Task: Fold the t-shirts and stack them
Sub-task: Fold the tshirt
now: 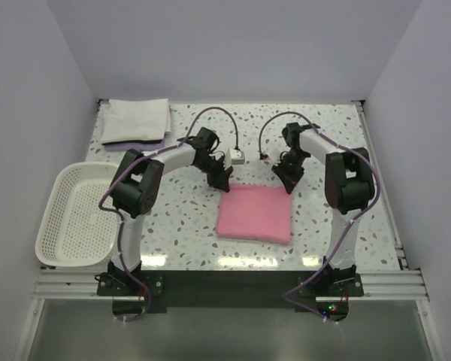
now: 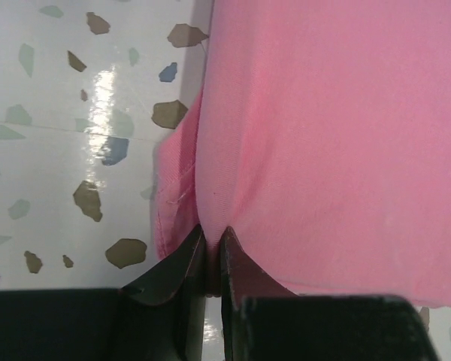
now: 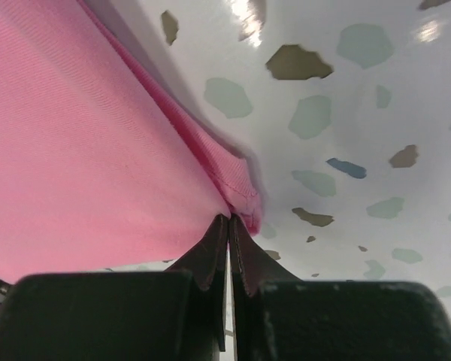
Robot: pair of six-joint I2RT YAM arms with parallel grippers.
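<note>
A pink t-shirt lies as a folded rectangle on the speckled table, in front of both arms. My left gripper is at its back left corner, shut on a fold of the pink t-shirt; the cloth sits pinched between the black fingertips. My right gripper is at the back right corner. Its jaws are pressed together, with the pink t-shirt caught at their very tips and the hemmed corner raised off the table. A white t-shirt rests folded at the back left.
A white mesh basket stands at the left edge of the table. The small white block between the two wrists is my left wrist camera. Walls close in the table at the back and on both sides.
</note>
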